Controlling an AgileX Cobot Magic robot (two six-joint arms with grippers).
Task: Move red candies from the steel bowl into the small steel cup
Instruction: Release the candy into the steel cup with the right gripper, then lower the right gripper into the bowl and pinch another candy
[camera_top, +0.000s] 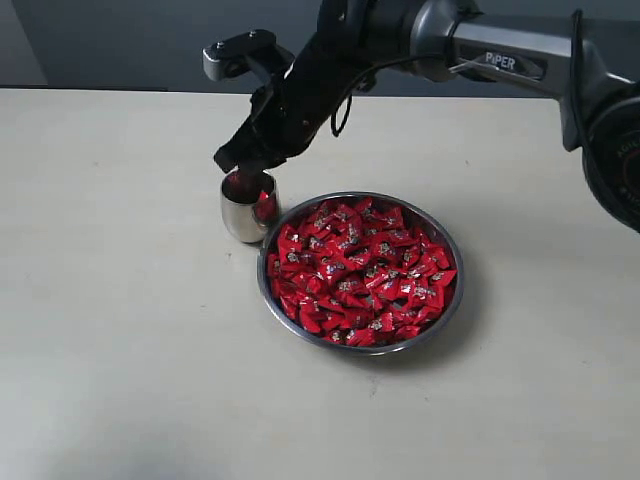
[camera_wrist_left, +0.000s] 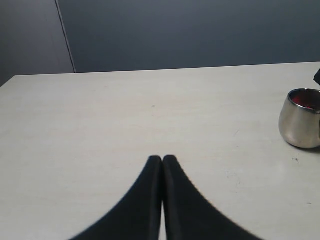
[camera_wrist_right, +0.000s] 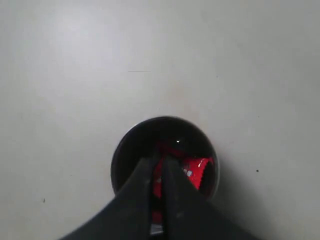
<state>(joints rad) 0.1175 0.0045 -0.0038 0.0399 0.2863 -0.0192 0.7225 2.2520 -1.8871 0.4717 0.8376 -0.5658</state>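
- pale tabletop (camera_top: 120, 380), dark wall behind, loads of bare room around
- right gripper (camera_wrist_right: 156, 167) pitched down, fingers nearly together, tips at the small steel cup (camera_wrist_right: 122, 150) mouth, red candies (camera_wrist_right: 197, 171) just under them
- steel bowl (camera_top: 400, 346) heaped with more, just beside the cup
- left gripper (camera_wrist_left: 162, 159) raised, fingers pressed together, cup well off

My right arm (camera_top: 400, 30) has matte black joints around a silver-grey link printed with "PiPER" lettering (camera_top: 500, 62). Wrist-ward of that lettering, a thin black cable (camera_top: 345, 108) loops beside a grey camera bracket (camera_top: 240, 52). The right gripper (camera_wrist_right: 157, 161) and the left gripper (camera_wrist_left: 162, 158) are black, with smooth tapering blades.
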